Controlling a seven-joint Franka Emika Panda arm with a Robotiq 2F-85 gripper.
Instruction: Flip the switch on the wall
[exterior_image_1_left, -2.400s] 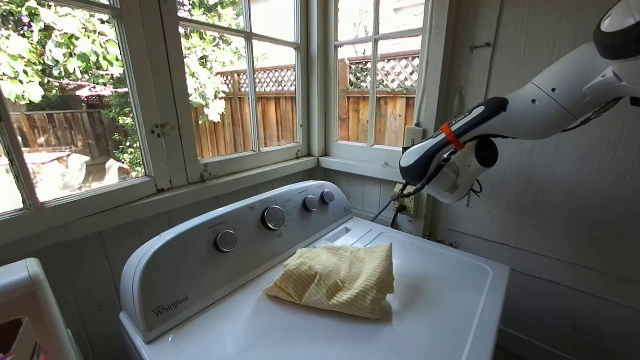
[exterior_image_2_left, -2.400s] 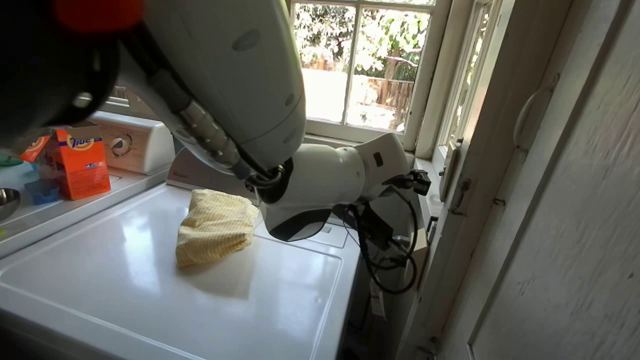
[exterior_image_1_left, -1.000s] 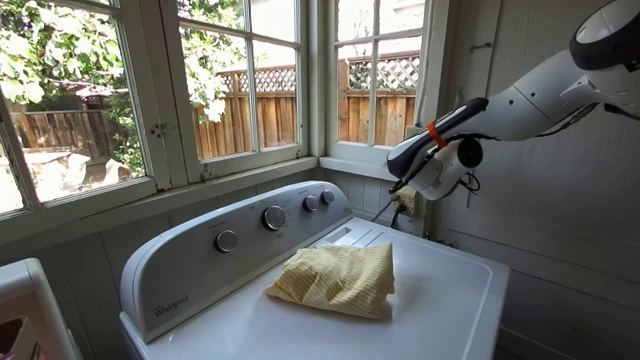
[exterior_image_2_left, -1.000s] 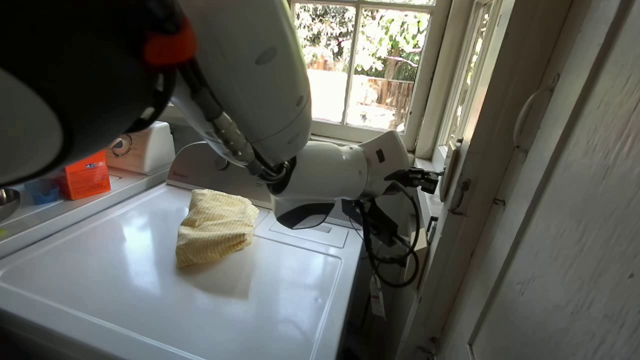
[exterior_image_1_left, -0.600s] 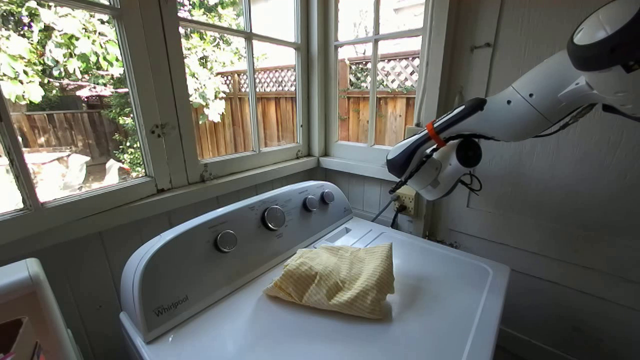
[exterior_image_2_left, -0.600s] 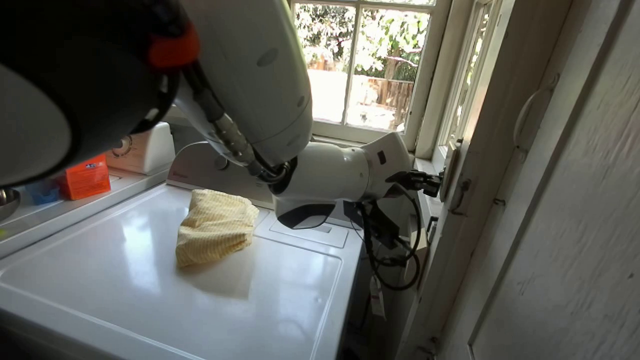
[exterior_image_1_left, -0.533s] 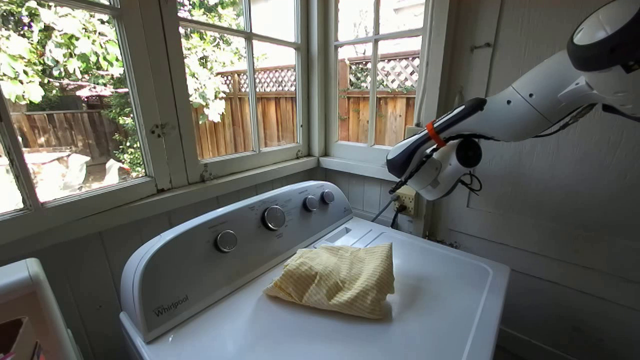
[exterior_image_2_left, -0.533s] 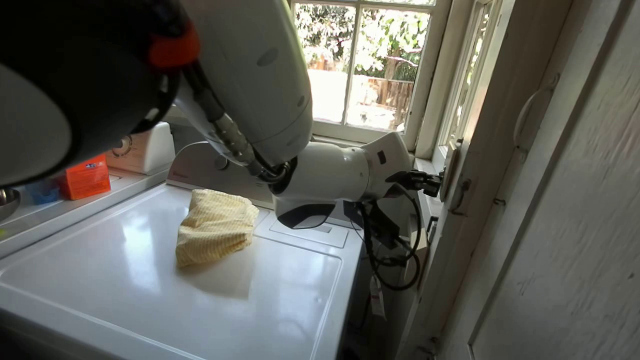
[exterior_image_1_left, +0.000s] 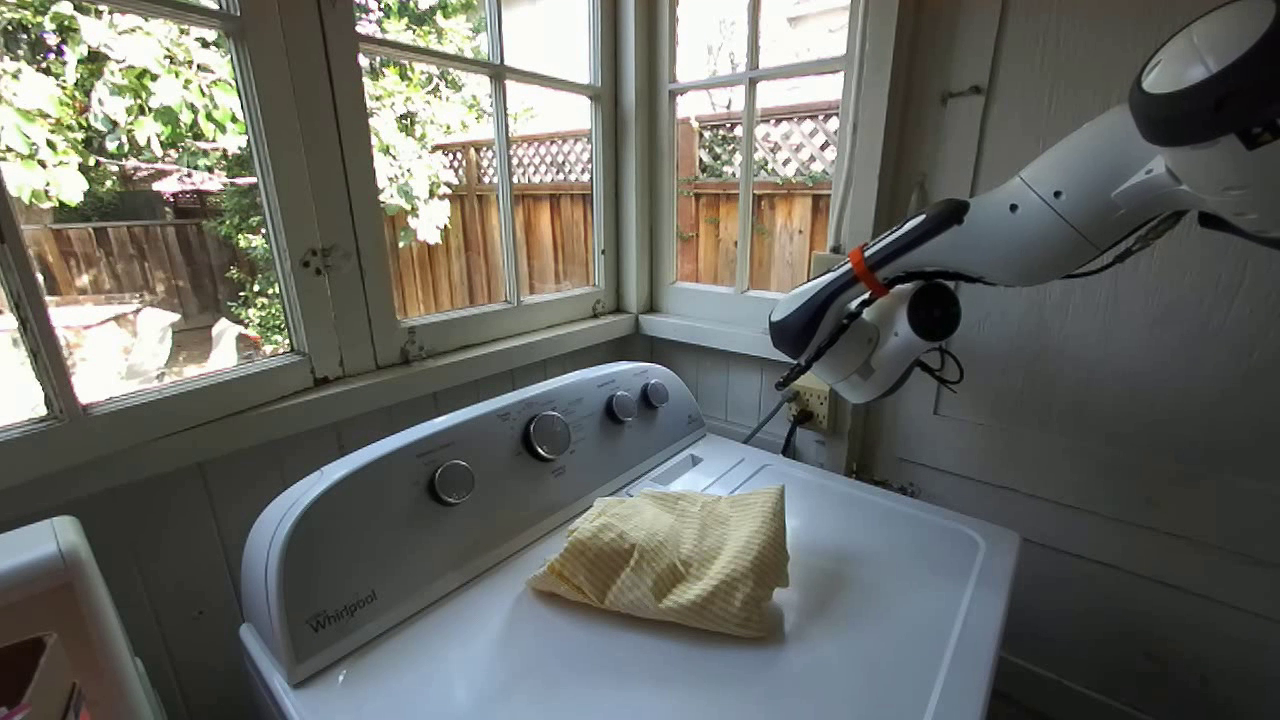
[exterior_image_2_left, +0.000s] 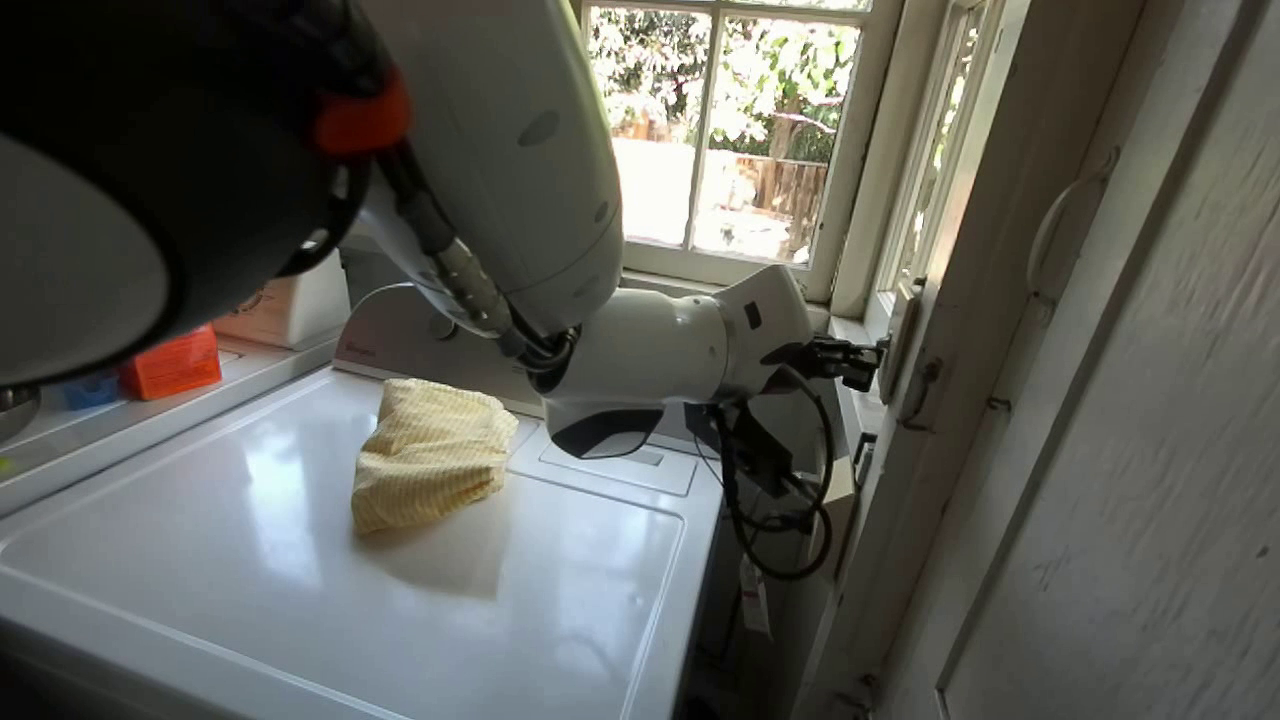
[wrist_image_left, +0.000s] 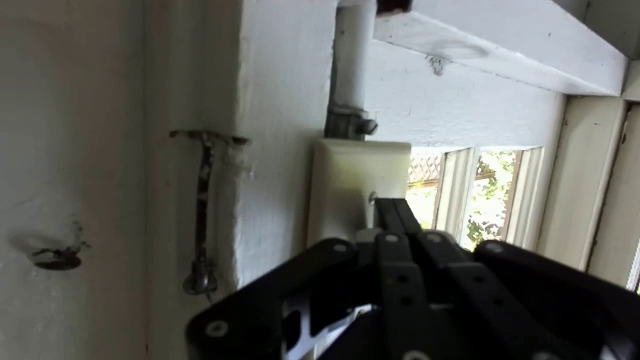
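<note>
The switch (wrist_image_left: 345, 180), an upright off-white plate, is in the middle of the wrist view. Its lower part, with any lever, is hidden behind the fingers. Its plate shows edge-on in an exterior view (exterior_image_2_left: 904, 330) and partly behind the arm in an exterior view (exterior_image_1_left: 826, 262). The wall (wrist_image_left: 75, 125) is grey-beige with trim strips and also shows in both exterior views (exterior_image_1_left: 1090, 400) (exterior_image_2_left: 1150, 480). My gripper (wrist_image_left: 392, 201) is shut with nothing between its fingers. Its tips (exterior_image_2_left: 878, 364) are right at the plate, just below a screw; I cannot tell if they touch.
A metal hook (wrist_image_left: 202, 200) and a pipe (wrist_image_left: 352, 60) are close to the plate. A window (exterior_image_1_left: 760, 190) adjoins it. An outlet with dark cords (exterior_image_1_left: 815, 405) is below. A white washer (exterior_image_1_left: 880, 600) bears a yellow cloth (exterior_image_1_left: 680, 560). A cable loop (exterior_image_2_left: 790, 540) hangs under the wrist.
Over about two seconds the arm has moved toward the switch, bringing the fingertips from short of the plate up to it. In the last half second it has shifted only slightly.
</note>
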